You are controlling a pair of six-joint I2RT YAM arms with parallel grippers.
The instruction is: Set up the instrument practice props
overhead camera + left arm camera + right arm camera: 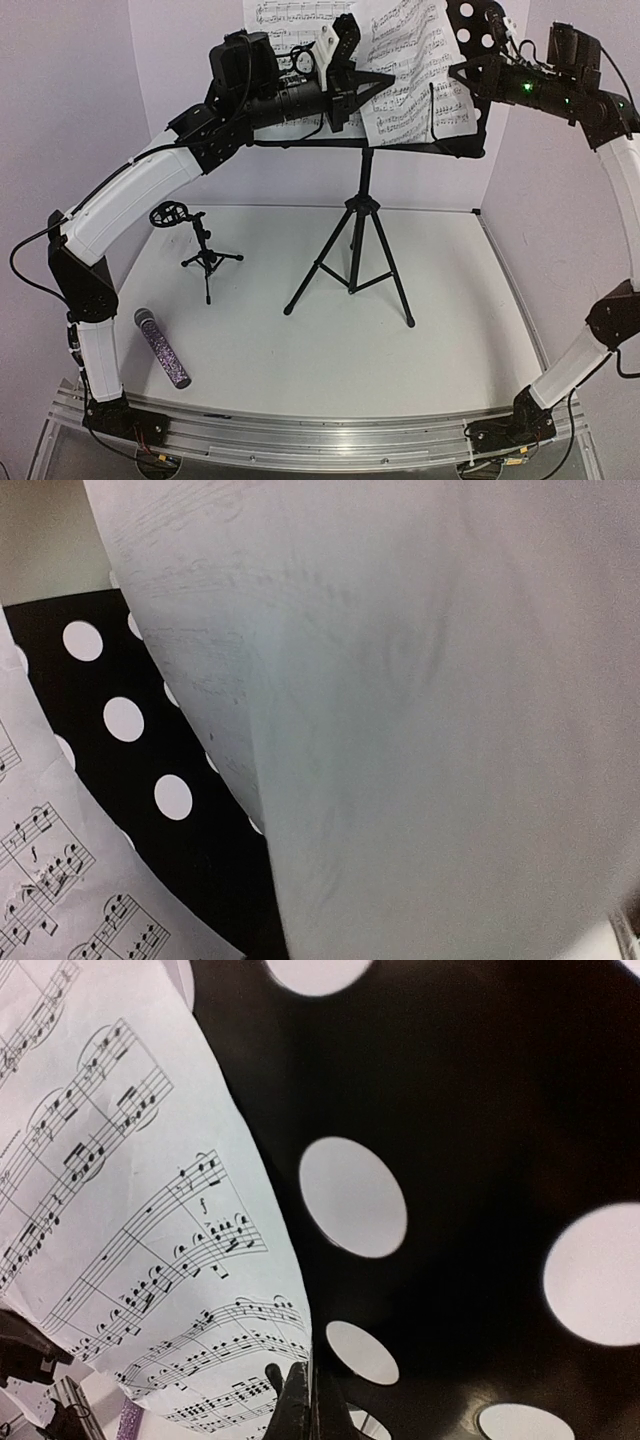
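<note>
Left pincer (355,80) clenched against the sheet-music pages (415,70); right pincer (295,1400) clenched at a page edge; grip on paper unconfirmed. Pages judged light, limp, tear-prone: pinch margins.

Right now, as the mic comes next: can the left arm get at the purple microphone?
Probably yes: the microphone lies uncovered near its base, apart from the mic stand; the left gripper is up at the sheet music.

Looks like a robotics lab test cell to me: plain pale walls (60,120) boxing in a white bench (300,350), a left arm (130,190) and right arm (625,190) bolted to an aluminium rail (320,432) along its near edge, loose cables (25,255) trailing about.
</note>
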